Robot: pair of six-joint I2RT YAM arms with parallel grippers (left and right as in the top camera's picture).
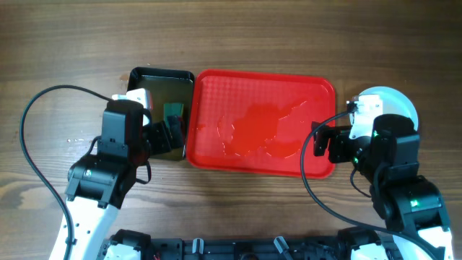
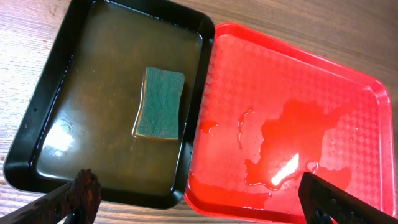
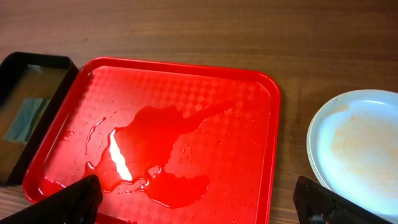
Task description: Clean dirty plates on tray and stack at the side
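The red tray lies mid-table with no plates on it, only a shiny puddle of water; it also shows in the left wrist view and the right wrist view. The pale blue-white plates sit stacked on the wood to the tray's right, partly under my right arm. The top plate has a faint orange-brown smear in the middle. My left gripper is open and empty over the seam between pan and tray. My right gripper is open and empty over the tray's right end.
A black deep pan of murky water touches the tray's left edge, with a green sponge lying in it. The pan and sponge fill the left half of the left wrist view. Bare wood table surrounds everything.
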